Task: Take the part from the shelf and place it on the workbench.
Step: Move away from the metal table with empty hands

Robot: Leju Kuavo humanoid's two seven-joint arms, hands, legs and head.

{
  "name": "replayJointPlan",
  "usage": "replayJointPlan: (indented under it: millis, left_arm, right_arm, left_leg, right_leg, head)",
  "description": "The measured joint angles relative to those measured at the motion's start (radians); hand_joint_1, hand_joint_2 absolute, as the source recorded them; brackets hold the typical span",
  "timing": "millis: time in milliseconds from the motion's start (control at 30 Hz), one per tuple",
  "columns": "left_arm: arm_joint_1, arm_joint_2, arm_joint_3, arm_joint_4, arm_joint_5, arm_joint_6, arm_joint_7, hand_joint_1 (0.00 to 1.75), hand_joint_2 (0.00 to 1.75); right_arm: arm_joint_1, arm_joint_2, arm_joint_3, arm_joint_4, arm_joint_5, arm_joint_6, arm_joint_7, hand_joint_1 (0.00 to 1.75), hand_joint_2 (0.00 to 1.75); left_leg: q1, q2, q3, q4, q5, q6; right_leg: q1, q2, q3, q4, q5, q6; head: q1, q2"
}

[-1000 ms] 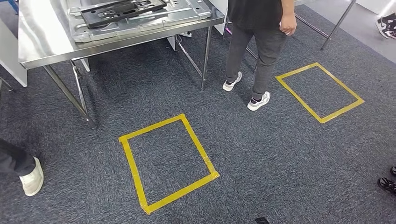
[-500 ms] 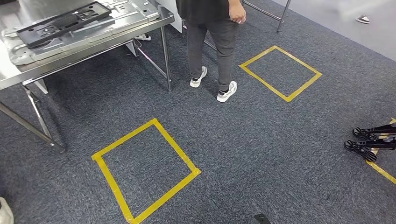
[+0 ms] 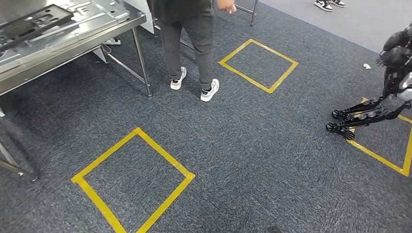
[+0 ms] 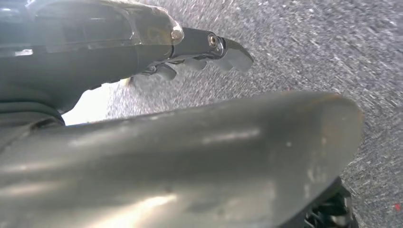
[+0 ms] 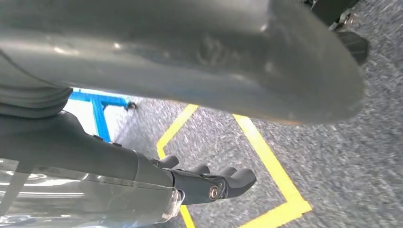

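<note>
Left hand and right hand — thick grey thumbs, dark fingers, clear glossy covers, silver screws

A steel workbench is standing on grey carpet, bearing a silver metal panel with a black bracket lying on it; yellow tape squares are marking the carpet.

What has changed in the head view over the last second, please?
The whole picture has slid left: the camera is turning right, not the things moving. The steel table now sits at the left edge, and another robot has come into sight on the right. The person stays beside the table.
</note>
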Motion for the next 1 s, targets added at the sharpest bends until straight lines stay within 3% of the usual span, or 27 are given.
replayJointPlan:
  millis: [67,100,167,200,267,300,333,400,433,467,533,600,633,700,733,767,833,900,933,1000]
  left_arm:
    - [-0.003,-0.002,0.0,0.0,0.0,0.0,0.0,0.0,0.0]
    - [-0.003,-0.003,0.0,0.0,0.0,0.0,0.0,0.0,0.0]
    - [-0.004,-0.004,0.0,0.0,0.0,0.0,0.0,0.0,0.0]
    - [-0.005,-0.005,0.0,-0.001,0.0,0.0,0.0,0.0,0.0]
    - [-0.006,-0.005,0.0,-0.002,-0.001,0.0,-0.001,0.0,0.0]
    - [-0.006,-0.005,0.0,-0.002,-0.002,0.0,-0.001,0.0,0.0]
    - [-0.004,-0.004,0.0,-0.002,-0.002,0.0,-0.001,0.0,0.0]
    - [0.0,-0.003,0.0,-0.002,-0.002,0.0,0.0,0.0,0.0]
    - [0.001,-0.003,0.0,-0.002,-0.002,0.0,0.0,0.0,0.0]
    - [0.001,-0.002,0.0,-0.002,-0.002,0.0,0.0,0.0,0.0]
    - [0.001,-0.002,0.0,-0.002,-0.002,0.0,-0.001,0.0,0.0]
    - [0.002,-0.001,0.0,-0.002,-0.002,-0.001,-0.002,0.0,0.0]
    - [0.003,-0.001,0.0,-0.002,-0.002,-0.001,-0.002,0.0,0.0]
    - [0.005,0.0,0.0,-0.002,-0.002,-0.001,-0.004,0.0,0.0]
    - [0.006,0.001,0.0,-0.002,-0.002,-0.001,-0.004,0.0,0.0]
    - [0.005,0.001,0.0,-0.002,-0.002,-0.001,-0.005,0.0,0.0]
    - [0.006,0.002,0.0,-0.002,-0.002,-0.001,-0.006,0.0,0.0]
    - [0.008,0.003,0.0,-0.002,-0.002,-0.001,-0.01,0.0,0.0]
    - [0.007,0.003,0.0,-0.002,-0.002,-0.001,-0.012,0.0,0.0]
    - [0.005,0.002,0.0,-0.002,-0.002,-0.001,-0.017,0.0,0.0]
  right_arm:
    - [-0.002,-0.002,0.0,0.0,0.0,0.0,0.0,0.0,0.0]
    - [-0.003,-0.003,0.0,0.0,0.0,0.0,0.0,0.0,0.0]
    - [-0.002,-0.005,0.0,0.0,0.0,-0.001,0.0,0.0,0.0]
    - [0.0,-0.006,0.0,0.0,0.0,-0.001,0.0,0.0,0.0]
    - [0.001,-0.006,0.0,0.0,0.0,-0.001,0.0,0.0,0.0]
    - [-0.001,-0.005,0.0,0.0,0.0,-0.001,0.0,0.0,0.0]
    - [-0.003,-0.005,0.0,0.0,0.0,-0.001,0.0,0.0,0.0]
    - [-0.005,-0.003,0.0,0.0,0.0,-0.001,0.0,0.0,0.0]
    - [-0.003,-0.003,0.0,0.0,-0.001,-0.001,0.0,0.0,0.0]
    - [-0.002,-0.002,0.0,0.0,-0.001,-0.001,0.0,0.0,0.0]
    - [-0.001,-0.001,-0.001,0.0,-0.004,-0.001,0.0,0.0,0.0]
    - [-0.004,-0.001,-0.001,0.0,-0.005,-0.002,0.0,0.0,0.0]
    - [-0.005,0.0,-0.001,0.0,-0.005,-0.003,0.0,0.0,0.0]
    - [-0.004,0.001,-0.001,0.0,-0.006,-0.004,0.0,0.0,0.0]
    - [-0.003,0.002,-0.001,0.0,-0.006,-0.004,0.0,0.0,0.0]
    - [-0.003,0.003,-0.001,0.0,-0.006,-0.005,-0.001,0.0,0.0]
    - [-0.007,0.004,-0.001,0.0,-0.006,-0.008,-0.002,0.0,0.0]
    - [-0.008,0.006,-0.001,0.0,-0.006,-0.012,-0.003,0.0,0.0]
    - [-0.006,0.007,-0.001,0.0,-0.007,-0.013,-0.004,0.0,0.0]
    - [0.001,0.008,-0.001,0.0,-0.009,-0.017,-0.005,0.0,0.0]
  left_leg:
    - [-0.003,0.02,0.004,-0.001,-0.003,-0.006]
    - [-0.004,0.029,0.005,-0.002,-0.004,-0.01]
    - [-0.003,0.048,0.011,-0.009,-0.005,-0.019]
    - [-0.002,0.036,0.016,-0.009,-0.008,-0.025]
    - [-0.002,-0.031,0.004,0.033,-0.04,-0.032]
    - [-0.002,-0.069,-0.019,0.085,-0.069,-0.033]
    - [-0.002,-0.088,-0.05,0.147,-0.099,-0.033]
    - [-0.003,-0.087,-0.103,0.239,-0.124,-0.033]
    - [-0.003,-0.085,-0.109,0.24,-0.107,-0.033]
    - [-0.002,-0.088,-0.098,0.203,-0.072,-0.032]
    - [0.002,-0.133,-0.05,0.085,-0.001,-0.03]
    - [0.005,-0.176,-0.02,0.016,0.018,-0.024]
    - [0.004,-0.18,-0.016,0.011,0.011,-0.02]
    - [0.002,-0.152,-0.01,0.005,0.01,-0.01]
    - [0.004,-0.137,-0.006,0.003,0.009,-0.005]
    - [0.005,-0.121,-0.002,0.0,0.008,-0.001]
    - [0.005,-0.085,0.005,-0.003,0.004,0.005]
    - [0.001,-0.049,0.01,-0.002,-0.004,0.007]
    - [0.0,-0.033,0.014,-0.002,-0.008,0.006]
    - [-0.002,-0.009,0.023,-0.003,-0.017,0.004]
  right_leg:
    - [0.015,-0.044,0.058,-0.117,0.037,-0.019]
    - [0.022,-0.059,0.068,-0.142,0.038,-0.027]
    - [0.027,-0.049,0.07,-0.152,0.037,-0.037]
    - [0.025,-0.039,0.075,-0.162,0.041,-0.041]
    - [0.019,-0.018,0.089,-0.184,0.053,-0.051]
    - [0.016,-0.007,0.093,-0.19,0.057,-0.055]
    - [0.016,0.006,0.093,-0.192,0.058,-0.058]
    - [0.017,0.035,0.093,-0.188,0.056,-0.059]
    - [0.017,0.049,0.094,-0.184,0.054,-0.059]
    - [0.017,0.064,0.094,-0.179,0.05,-0.057]
    - [0.015,0.09,0.091,-0.165,0.04,-0.048]
    - [0.011,0.115,0.082,-0.149,0.032,-0.037]
    - [0.009,0.127,0.077,-0.146,0.031,-0.031]
    - [0.003,0.149,0.072,-0.145,0.031,-0.02]
    - [0.004,0.141,0.066,-0.136,0.026,-0.015]
    - [0.005,0.121,0.052,-0.109,0.012,-0.009]
    - [0.004,0.062,-0.007,-0.002,-0.036,0.002]
    - [0.0,0.032,-0.069,0.105,-0.066,0.008]
    - [-0.001,0.026,-0.08,0.118,-0.057,0.008]
    - [0.001,0.012,-0.047,0.041,0.009,-0.001]
  head:
    - [0.0,0.0]
    - [0.0,0.0]
    - [0.0,0.0]
    - [0.0,0.0]
    - [-0.007,0.0]
    - [-0.016,0.0]
    - [-0.024,0.0]
    - [-0.037,0.0]
    - [-0.042,0.0]
    - [-0.045,0.0]
    - [-0.049,0.0]
    - [-0.049,0.0]
    - [-0.048,0.0]
    - [-0.046,0.0]
    - [-0.044,0.0]
    - [-0.038,0.0]
    - [-0.02,0.0]
    - [-0.01,0.0]
    - [-0.008,0.0]
    - [-0.005,0.0]
